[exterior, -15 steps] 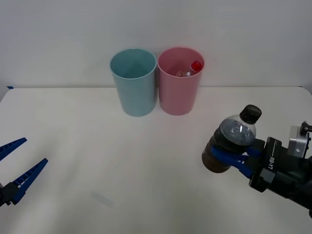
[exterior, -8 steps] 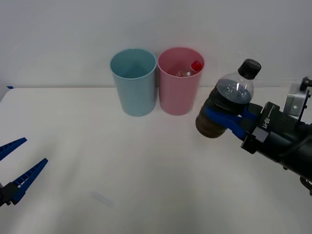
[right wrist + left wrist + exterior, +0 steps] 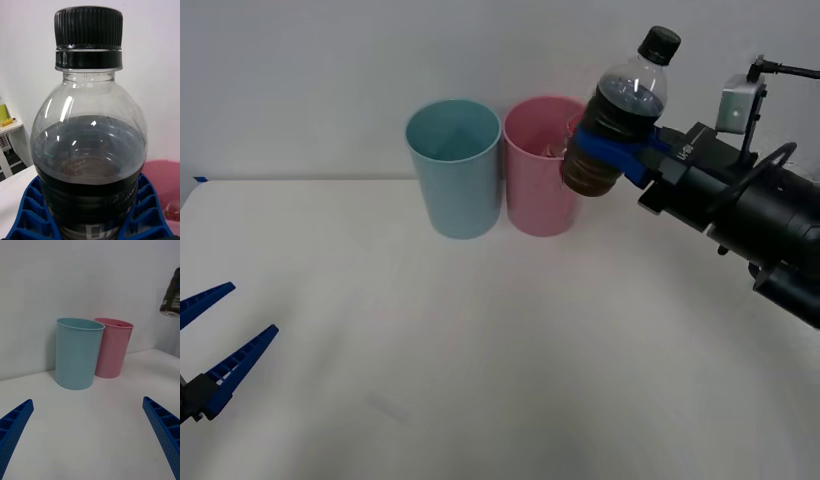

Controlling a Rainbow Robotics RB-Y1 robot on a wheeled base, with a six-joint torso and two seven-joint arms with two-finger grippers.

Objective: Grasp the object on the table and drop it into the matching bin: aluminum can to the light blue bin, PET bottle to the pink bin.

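Transport step, by my read: right gripper (image 3: 612,152) clamps the PET bottle (image 3: 615,115) around its dark label band, blue fingers (image 3: 148,210) wrapped on both sides of the body. Bottle sits upright with a slight tilt, black cap up, held in the air well above the table (image 3: 480,350). Its base overlaps the right part of the pink bin (image 3: 542,180) rim in the front view, so it looks near or just over the opening; exact depth unclear. Next move probably calls for centering the bottle over the pink bin, then releasing; risk is catching the rim. Light blue bin (image 3: 455,168) stands just left of the pink one, touching or nearly. Left gripper (image 3: 215,350) waits at near left with fingers spread, holding nothing.
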